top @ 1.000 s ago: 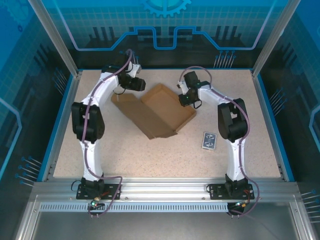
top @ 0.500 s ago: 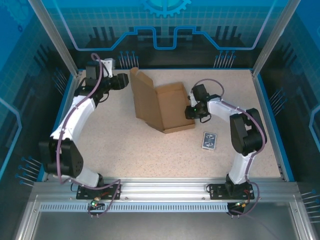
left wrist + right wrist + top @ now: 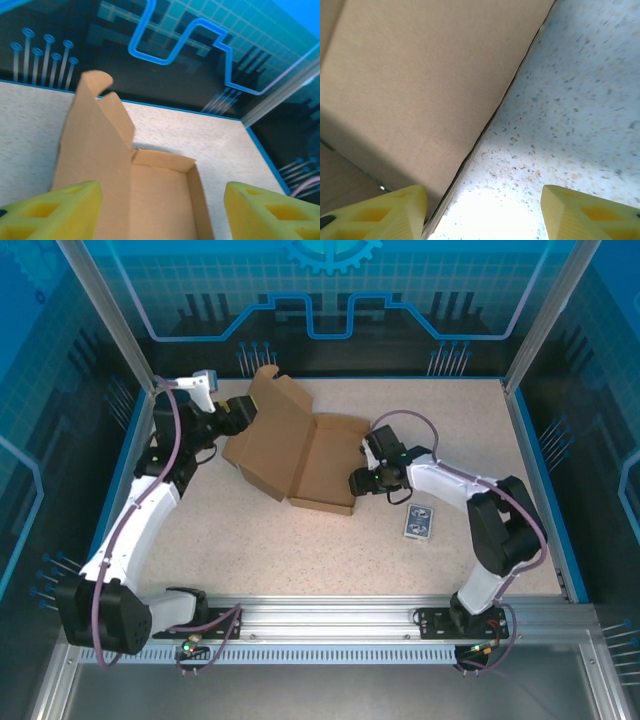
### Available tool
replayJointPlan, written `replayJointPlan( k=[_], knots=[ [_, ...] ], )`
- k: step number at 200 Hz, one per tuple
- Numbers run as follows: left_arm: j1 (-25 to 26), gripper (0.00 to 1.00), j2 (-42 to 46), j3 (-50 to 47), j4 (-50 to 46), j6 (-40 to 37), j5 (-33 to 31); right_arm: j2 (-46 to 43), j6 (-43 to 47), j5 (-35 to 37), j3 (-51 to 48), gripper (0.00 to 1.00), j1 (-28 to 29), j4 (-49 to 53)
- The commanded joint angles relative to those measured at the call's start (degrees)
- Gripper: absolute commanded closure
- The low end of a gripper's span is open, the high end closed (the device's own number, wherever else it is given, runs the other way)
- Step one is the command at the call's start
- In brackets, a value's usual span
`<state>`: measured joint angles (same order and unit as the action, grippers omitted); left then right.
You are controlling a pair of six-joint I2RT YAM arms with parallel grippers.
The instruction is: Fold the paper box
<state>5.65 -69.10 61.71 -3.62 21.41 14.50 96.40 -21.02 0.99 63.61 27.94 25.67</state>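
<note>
The paper box (image 3: pixel 300 450) is brown cardboard lying in the middle of the table, a shallow tray with its lid panel raised toward the back left. My left gripper (image 3: pixel 243 412) stands open at the lid's left end. In the left wrist view the left gripper (image 3: pixel 160 215) has the upright lid on its left side and the paper box tray (image 3: pixel 155 195) ahead between its yellow fingers. My right gripper (image 3: pixel 356 481) is open low at the tray's right front corner. In the right wrist view the right gripper (image 3: pixel 482 215) straddles the bottom edge of the paper box wall (image 3: pixel 420 75), holding nothing.
A small blue-patterned card pack (image 3: pixel 419 521) lies on the speckled table (image 3: pixel 300 550) just in front of the right wrist. Blue rails and glass walls border the table on the left, right and back. Both arm bases sit at the near edge.
The box has turned. The right gripper has opened and moved toward the front along the tray. The left arm swung out to the left.
</note>
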Motion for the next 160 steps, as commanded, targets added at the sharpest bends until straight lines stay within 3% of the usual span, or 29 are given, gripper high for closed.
replayJointPlan(
  k=[1,64,111,160],
  knots=[
    [4.1,0.34,1.3,-0.8,2.7,3.6,2.9,-3.7,-0.4,2.7,-0.5,0.36,-0.6,3.8],
    [12.5,0.34,-1.8,2.0,-6.8,3.6,3.6,-14.6,-1.1,7.2,-6.6,0.29,-6.2,13.0],
    [16.1,0.34,-2.6,0.7,-9.3,5.4,7.1,-22.8,-2.8,6.6,-16.6,0.14,-10.9,14.6],
    [16.6,0.33,-6.2,5.2,-13.1,9.6,18.0,-21.5,-5.5,7.1,-20.5,0.09,-13.0,14.3]
  ],
)
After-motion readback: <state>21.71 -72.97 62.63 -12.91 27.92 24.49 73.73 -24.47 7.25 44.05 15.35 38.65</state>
